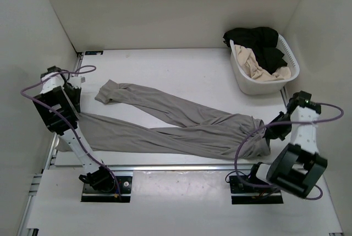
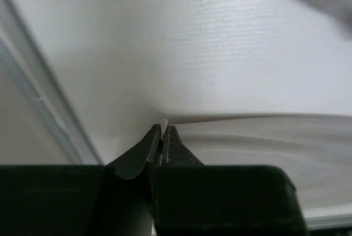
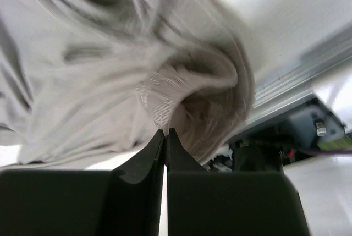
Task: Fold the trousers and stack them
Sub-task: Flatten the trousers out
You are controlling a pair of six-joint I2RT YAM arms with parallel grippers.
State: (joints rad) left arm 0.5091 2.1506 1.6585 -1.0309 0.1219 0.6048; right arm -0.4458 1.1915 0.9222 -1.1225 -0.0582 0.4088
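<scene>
The grey-taupe trousers (image 1: 181, 129) lie spread across the white table, legs pointing left and waist bunched at the right. My left gripper (image 1: 77, 113) sits at the hem of the near leg. In the left wrist view it (image 2: 163, 129) is shut, with a thin edge of the trousers (image 2: 264, 142) pinched between its tips. My right gripper (image 1: 264, 130) is at the waist end. In the right wrist view it (image 3: 165, 133) is shut on a ribbed fold of the trousers (image 3: 110, 76), which hang bunched above its tips.
A white laundry basket (image 1: 258, 84) stands at the back right, holding a black garment (image 1: 258, 40) and a beige-cream garment (image 1: 256, 65). White walls enclose the table on the left, back and right. A metal rail (image 1: 165, 167) runs along the near edge by the arm bases.
</scene>
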